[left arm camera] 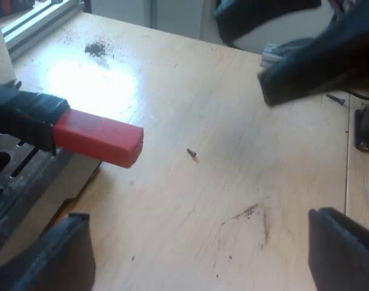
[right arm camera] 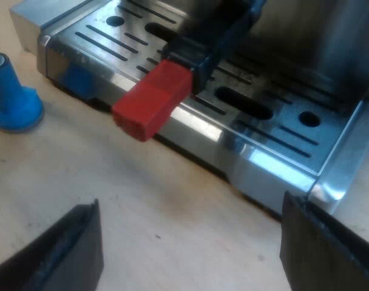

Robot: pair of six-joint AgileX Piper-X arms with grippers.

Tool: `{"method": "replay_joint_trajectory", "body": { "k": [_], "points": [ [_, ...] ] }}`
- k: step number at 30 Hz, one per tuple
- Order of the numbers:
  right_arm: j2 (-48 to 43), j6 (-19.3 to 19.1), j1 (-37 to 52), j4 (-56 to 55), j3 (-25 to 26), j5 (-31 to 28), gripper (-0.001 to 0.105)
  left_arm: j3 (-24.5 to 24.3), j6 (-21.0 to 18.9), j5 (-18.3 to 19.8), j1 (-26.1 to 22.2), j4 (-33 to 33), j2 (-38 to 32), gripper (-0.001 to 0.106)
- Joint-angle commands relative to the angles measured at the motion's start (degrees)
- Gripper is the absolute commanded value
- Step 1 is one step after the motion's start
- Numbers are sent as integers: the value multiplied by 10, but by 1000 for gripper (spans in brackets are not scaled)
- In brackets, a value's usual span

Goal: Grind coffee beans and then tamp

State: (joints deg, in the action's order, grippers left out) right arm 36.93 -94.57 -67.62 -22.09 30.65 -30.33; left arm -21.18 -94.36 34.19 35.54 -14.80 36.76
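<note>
My right claw (right arm camera: 190, 248) hangs spread and empty, the holder's red handle end (right arm camera: 153, 100) at its twelve o'clock; my left claw (left arm camera: 196, 254), equally spread, hovers over the table (left arm camera: 233, 121).

A pale wooden tabletop (left arm camera: 233, 109) is carrying the espresso machine (right arm camera: 257, 160), with a blue tamper (right arm camera: 11, 100) standing upright near its drip tray; spilled coffee grounds (left arm camera: 98, 48) are lying at eleven o'clock from a small dark screw (left arm camera: 191, 153).
</note>
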Motion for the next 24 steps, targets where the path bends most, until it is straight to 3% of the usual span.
{"method": "replay_joint_trajectory", "body": {
  "k": [1, 6, 13, 18, 24],
  "points": [
    [35, 29, -22, 49, -5, -57, 64, -2, 0, 3, 3, 13, -1, 74],
    [103, 46, -48, 130, -4, -90, 52, -2, 0, 3, 3, 18, -1, 74],
    [191, 129, -55, 208, -4, -136, 46, -2, 0, 3, 3, 19, -1, 74],
    [231, 138, -55, 249, -4, -136, 32, -2, 0, 3, 3, 19, -1, 74],
    [272, 163, -55, 282, -4, -162, 32, -2, 0, 3, 3, 19, -1, 74]
  ]
}}
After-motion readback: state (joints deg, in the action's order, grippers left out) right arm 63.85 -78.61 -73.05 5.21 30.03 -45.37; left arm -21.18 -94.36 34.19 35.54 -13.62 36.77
